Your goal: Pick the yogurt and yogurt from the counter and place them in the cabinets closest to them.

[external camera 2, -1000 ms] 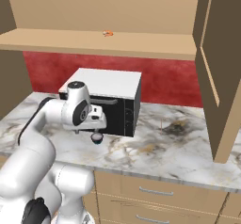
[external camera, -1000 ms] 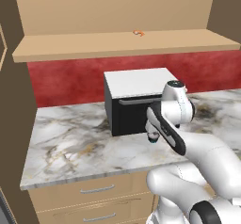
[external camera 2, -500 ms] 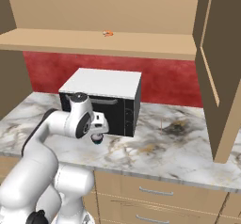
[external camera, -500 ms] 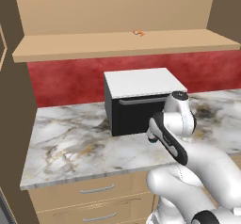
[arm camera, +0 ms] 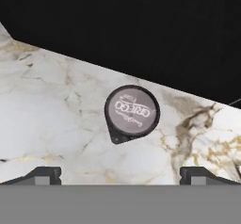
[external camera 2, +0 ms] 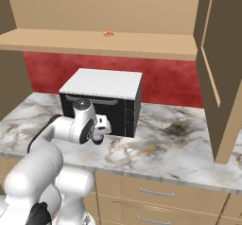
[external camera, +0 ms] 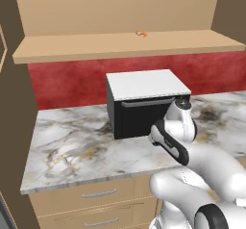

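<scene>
Hand view looks straight down on one yogurt [arm camera: 131, 112], its dark lid with a small pull tab, standing on the marble table [arm camera: 52, 119]. To its left and right the two finger tips of the claw [arm camera: 120, 176] stand spread to their widest, holding nothing, the cup ahead of them and between their lines. Beyond the cup is the black front of the microwave [external camera 2: 101, 103]. The step in hand looks like the approach to the first pick. Next the claw likely needs to descend until the tips straddle the cup, then close on it and lift toward the cabinet shelf [external camera 2: 94, 43].
</scene>
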Available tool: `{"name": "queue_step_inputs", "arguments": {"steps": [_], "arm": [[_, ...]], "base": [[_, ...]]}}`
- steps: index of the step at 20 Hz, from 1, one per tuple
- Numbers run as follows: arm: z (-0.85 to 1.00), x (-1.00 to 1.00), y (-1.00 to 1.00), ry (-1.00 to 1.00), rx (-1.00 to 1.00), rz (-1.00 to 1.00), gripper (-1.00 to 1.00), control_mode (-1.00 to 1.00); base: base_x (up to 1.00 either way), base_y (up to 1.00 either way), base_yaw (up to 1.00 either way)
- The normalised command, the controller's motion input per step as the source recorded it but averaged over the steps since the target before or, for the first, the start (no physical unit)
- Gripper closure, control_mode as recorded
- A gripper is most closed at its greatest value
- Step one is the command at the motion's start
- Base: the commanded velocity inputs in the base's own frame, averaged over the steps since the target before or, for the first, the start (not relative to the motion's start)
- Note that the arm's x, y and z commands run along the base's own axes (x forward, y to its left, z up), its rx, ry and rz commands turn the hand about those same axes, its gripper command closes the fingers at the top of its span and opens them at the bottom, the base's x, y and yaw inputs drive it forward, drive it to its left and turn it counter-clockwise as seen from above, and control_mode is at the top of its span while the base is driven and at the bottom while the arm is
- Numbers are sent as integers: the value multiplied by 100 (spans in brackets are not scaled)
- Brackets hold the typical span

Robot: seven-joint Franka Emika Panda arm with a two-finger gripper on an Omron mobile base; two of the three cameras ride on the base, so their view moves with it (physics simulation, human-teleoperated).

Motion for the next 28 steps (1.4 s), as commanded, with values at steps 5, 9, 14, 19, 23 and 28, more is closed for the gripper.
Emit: {"name": "queue_step_inputs", "arguments": {"steps": [5,9,14,19,23,28], "arm": [[-2,10,0,-1,0,0,-100,-100],[-9,3,0,0,1,0,-100,-100],[-27,9,0,0,2,0,-100,-100],[-36,14,0,0,1,0,-100,-100],[-33,26,0,1,0,0,-100,-100],[-42,16,0,1,0,0,-100,-100]], "base": [[0,0,0],[0,0,0],[0,0,0],[0,0,0],[0,0,0],[0,0,0]]}}
